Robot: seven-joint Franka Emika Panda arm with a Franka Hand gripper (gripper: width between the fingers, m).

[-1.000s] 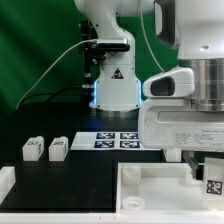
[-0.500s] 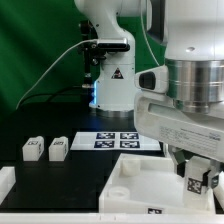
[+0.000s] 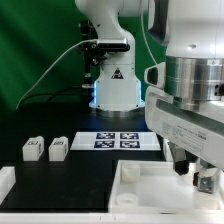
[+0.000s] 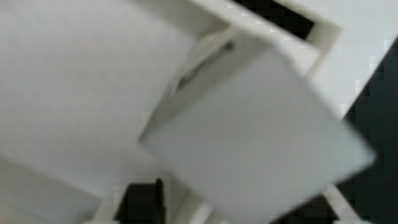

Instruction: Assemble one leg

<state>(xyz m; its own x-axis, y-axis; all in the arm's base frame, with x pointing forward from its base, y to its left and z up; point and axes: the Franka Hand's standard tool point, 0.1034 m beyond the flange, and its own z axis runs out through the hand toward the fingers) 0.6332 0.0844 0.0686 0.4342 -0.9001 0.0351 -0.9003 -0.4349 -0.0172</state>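
my pincer (image 3: 203, 172) low over big white tabletop (image 3: 150, 185), at exterior view's right. pincer squeezes small white leg (image 3: 206, 182), holds it standing in tabletop corner. two more legs (image 3: 33, 149) (image 3: 58, 149) sit side by side on black table (image 3: 70, 175), far off at exterior view's left. marker board (image 3: 118, 141) lies flat behind, near my base. wrist view all blurry, only pale leg (image 4: 249, 150) close up against white tabletop (image 4: 80, 90).
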